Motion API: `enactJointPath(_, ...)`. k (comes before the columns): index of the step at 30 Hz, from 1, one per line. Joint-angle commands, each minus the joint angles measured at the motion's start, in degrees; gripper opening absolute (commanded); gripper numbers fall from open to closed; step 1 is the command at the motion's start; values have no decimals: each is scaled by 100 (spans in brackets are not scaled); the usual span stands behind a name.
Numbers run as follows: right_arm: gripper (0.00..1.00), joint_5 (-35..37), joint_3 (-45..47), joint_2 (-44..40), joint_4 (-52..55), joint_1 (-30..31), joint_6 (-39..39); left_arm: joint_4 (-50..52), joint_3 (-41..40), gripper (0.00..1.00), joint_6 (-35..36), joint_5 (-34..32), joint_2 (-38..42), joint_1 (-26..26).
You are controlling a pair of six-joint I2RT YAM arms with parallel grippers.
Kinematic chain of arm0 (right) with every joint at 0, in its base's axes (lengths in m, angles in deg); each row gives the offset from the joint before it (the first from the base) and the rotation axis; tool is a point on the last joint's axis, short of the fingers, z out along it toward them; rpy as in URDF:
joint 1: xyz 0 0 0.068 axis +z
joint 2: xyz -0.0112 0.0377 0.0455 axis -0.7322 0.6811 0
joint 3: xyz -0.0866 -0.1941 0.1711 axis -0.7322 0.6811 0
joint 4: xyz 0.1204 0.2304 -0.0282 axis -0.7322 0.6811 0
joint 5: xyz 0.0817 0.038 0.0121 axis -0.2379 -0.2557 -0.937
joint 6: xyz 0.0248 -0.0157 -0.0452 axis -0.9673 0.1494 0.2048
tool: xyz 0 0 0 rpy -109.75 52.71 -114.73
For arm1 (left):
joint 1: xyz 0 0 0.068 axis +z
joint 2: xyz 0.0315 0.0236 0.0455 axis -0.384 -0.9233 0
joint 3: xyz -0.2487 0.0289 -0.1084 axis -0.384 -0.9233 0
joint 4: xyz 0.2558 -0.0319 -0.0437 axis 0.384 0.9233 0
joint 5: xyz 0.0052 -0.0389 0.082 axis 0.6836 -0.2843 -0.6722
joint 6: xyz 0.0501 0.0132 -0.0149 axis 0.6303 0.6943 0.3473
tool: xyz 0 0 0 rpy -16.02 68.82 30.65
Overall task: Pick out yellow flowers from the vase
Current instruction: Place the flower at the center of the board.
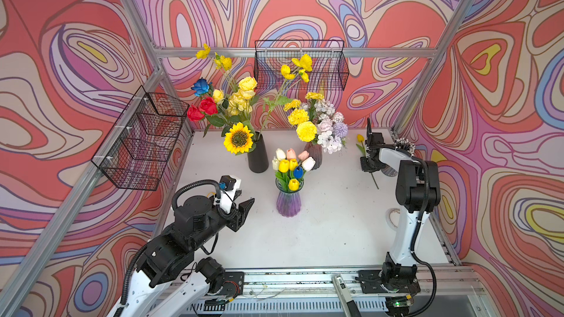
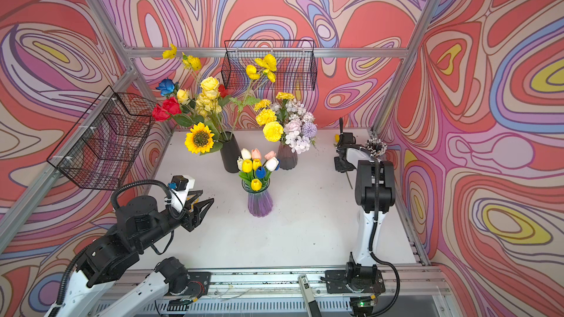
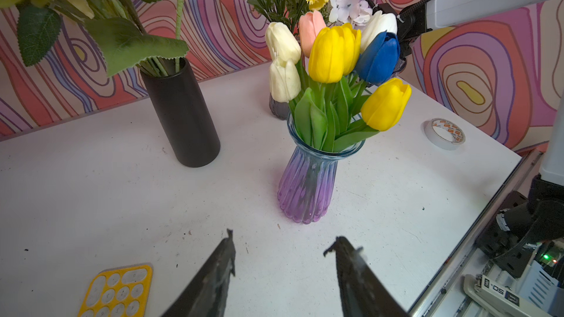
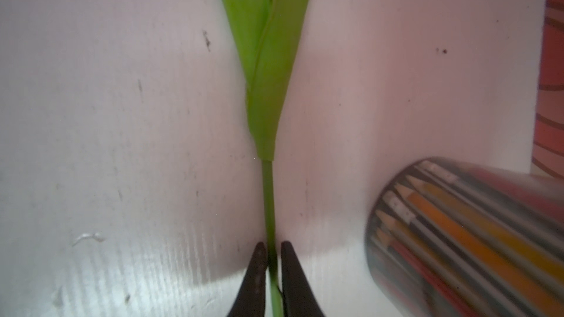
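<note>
A purple glass vase [image 1: 288, 201] [image 3: 308, 184] mid-table holds yellow tulips [image 1: 283, 165] [image 3: 334, 53] among white, pink and blue ones. A black vase [image 1: 258, 157] carries a sunflower [image 1: 238, 138] and yellow roses. A third vase [image 1: 314, 155] has yellow marigolds [image 1: 306, 131]. My left gripper [image 1: 244, 199] [image 3: 282, 239] hangs open and empty, left of the purple vase. At the back right one yellow tulip [image 1: 360, 138] lies on the table. My right gripper [image 1: 370, 168] [image 4: 271, 247] points down with its jaws close against the tulip's green stem [image 4: 268, 196].
Black wire baskets hang on the left wall [image 1: 143, 138] and the back wall [image 1: 300, 65]. A cup of pencils [image 4: 457, 233] stands beside the right gripper. A tape roll [image 3: 445, 133] lies near the right arm's base. A yellow keypad [image 3: 117, 291] lies below the left gripper.
</note>
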Motion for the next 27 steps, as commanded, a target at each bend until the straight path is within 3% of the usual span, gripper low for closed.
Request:
enactJointPath(1, 14, -86, 112, -103, 196, -12, 31, -142, -93, 56, -15, 72, -61, 4)
enactJointPath(11, 19, -280, 96, -753, 404, -13, -130, -166, -287, 56, -34, 105, 49, 4)
enactJointPath(20, 25, -1924, 685, -1986, -128, -13, -592, -602, -352, 52, 221, 807, -328, 4)
enactJointPath(27, 32, -2937, 1550, -3309, -717, -4, -819, -878, -141, 41, 432, 1168, -795, 4)
